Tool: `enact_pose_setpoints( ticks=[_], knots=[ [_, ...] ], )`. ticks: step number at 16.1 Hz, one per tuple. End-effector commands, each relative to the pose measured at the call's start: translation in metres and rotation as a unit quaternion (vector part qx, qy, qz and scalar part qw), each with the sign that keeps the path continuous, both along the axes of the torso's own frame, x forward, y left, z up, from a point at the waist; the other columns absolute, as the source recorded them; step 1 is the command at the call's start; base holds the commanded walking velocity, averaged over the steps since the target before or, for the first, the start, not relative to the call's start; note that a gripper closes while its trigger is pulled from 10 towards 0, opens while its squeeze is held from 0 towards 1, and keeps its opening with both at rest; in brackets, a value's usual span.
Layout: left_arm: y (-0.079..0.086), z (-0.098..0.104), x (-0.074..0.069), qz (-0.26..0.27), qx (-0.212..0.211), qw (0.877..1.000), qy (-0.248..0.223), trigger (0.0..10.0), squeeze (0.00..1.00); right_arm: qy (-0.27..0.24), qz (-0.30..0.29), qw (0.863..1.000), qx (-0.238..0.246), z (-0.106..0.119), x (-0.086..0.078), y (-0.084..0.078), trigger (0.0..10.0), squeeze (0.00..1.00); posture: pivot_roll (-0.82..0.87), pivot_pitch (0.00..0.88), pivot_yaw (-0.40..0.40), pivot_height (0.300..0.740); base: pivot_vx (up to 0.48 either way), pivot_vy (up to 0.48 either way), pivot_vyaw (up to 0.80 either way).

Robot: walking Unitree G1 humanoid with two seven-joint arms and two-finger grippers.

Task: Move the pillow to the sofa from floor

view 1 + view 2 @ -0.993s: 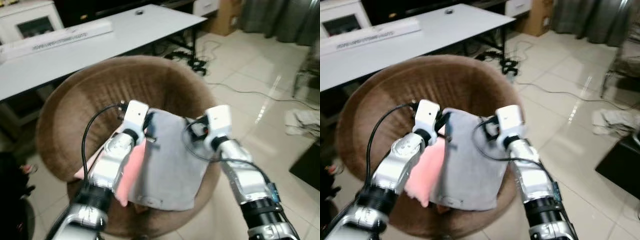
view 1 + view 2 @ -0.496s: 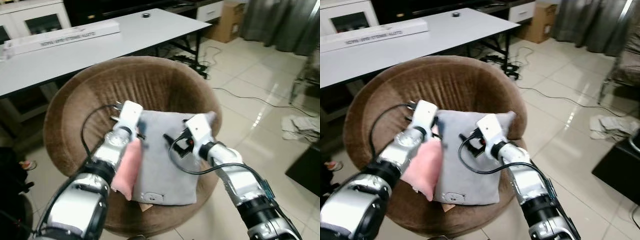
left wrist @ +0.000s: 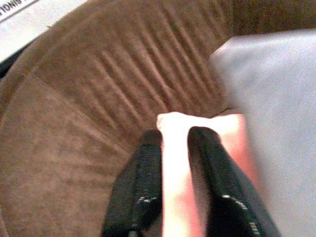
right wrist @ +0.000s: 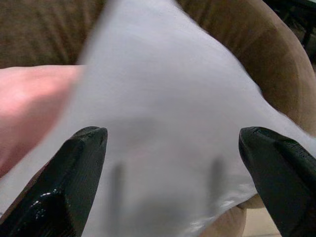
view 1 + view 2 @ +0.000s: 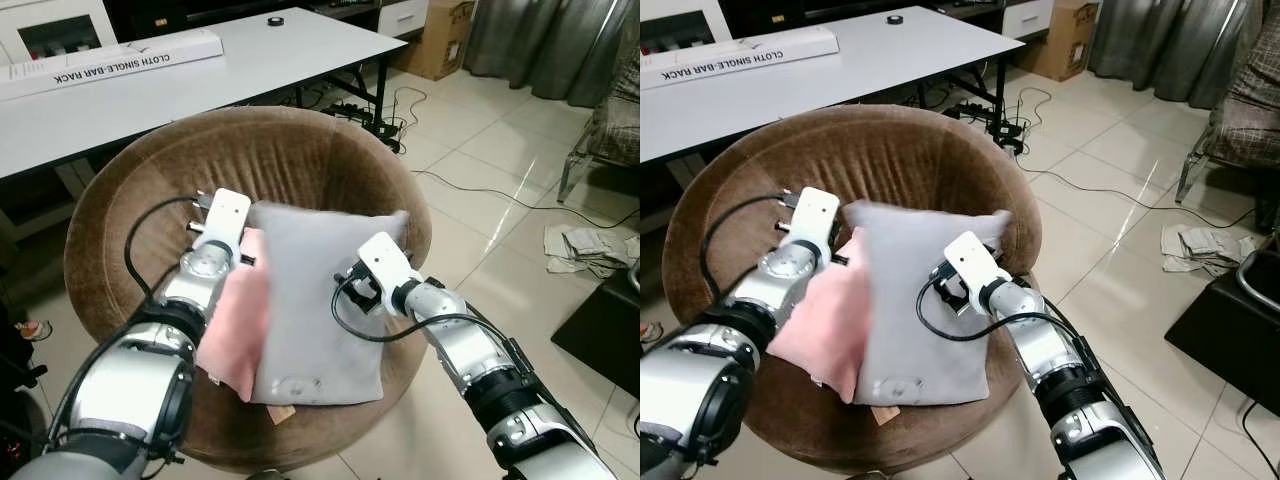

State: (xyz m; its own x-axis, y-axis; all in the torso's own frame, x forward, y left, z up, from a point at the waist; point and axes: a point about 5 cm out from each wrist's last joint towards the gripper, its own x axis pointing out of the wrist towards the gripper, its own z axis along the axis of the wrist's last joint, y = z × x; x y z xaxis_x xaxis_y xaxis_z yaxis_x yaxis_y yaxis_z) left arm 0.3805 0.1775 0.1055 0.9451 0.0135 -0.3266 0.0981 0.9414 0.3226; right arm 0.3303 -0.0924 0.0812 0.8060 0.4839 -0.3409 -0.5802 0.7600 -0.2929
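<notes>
Two pillows (image 5: 320,290), one grey and one pink (image 5: 240,325), lie tilted in the seat of a round brown sofa chair (image 5: 280,150), their lower ends over the front rim. My left gripper (image 3: 173,136) is shut on the pink pillow's edge, at the pillow's left side near the chair's back. On the right, my right gripper (image 4: 172,132) stands open with its fingers spread wide against the grey pillow, holding nothing. Both sets of fingers are partly hidden behind the white wrist housings in the eye views.
A white table (image 5: 150,95) with a long white box (image 5: 110,60) stands behind the chair. Cables (image 5: 400,115) trail on the tiled floor to the right. Papers (image 5: 585,245) and a black object (image 5: 610,330) lie further right; a cardboard box (image 5: 445,35) stands at the back.
The camera has shifted. My right wrist has come left and lower onto the grey pillow. The left gripper keeps its hold on the pink pillow's edge, and the pillows sit further into the seat.
</notes>
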Motion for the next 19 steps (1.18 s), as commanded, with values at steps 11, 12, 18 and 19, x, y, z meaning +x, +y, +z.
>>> enact_pose_setpoints(
  ticks=[11,12,18,19],
  knots=[
    [-0.017,0.006,0.0,-0.058,-0.123,0.989,-0.049,10.0,0.0,-0.034,-0.056,0.997,0.044,0.009,0.009,-0.003,10.0,0.0,0.04,0.0,0.024,0.74,0.0,0.0,0.0],
    [-0.018,0.006,-0.002,-0.07,-0.12,0.988,-0.061,10.0,0.0,-0.036,-0.067,0.996,0.042,0.008,0.009,-0.007,10.0,0.0,0.04,0.0,0.024,0.74,0.0,0.0,0.0],
    [-0.028,-0.018,-0.058,-0.16,-0.121,0.975,-0.092,10.0,0.0,-0.028,-0.219,0.973,0.063,-0.001,-0.006,-0.063,10.0,0.0,0.03,0.0,0.073,0.74,0.0,0.0,-0.27],
    [-0.027,-0.021,-0.062,-0.154,-0.127,0.976,-0.09,10.0,0.0,-0.028,-0.228,0.971,0.061,-0.001,-0.009,-0.067,10.0,0.0,0.03,0.0,0.074,0.74,0.0,0.0,-0.8]
  ],
)
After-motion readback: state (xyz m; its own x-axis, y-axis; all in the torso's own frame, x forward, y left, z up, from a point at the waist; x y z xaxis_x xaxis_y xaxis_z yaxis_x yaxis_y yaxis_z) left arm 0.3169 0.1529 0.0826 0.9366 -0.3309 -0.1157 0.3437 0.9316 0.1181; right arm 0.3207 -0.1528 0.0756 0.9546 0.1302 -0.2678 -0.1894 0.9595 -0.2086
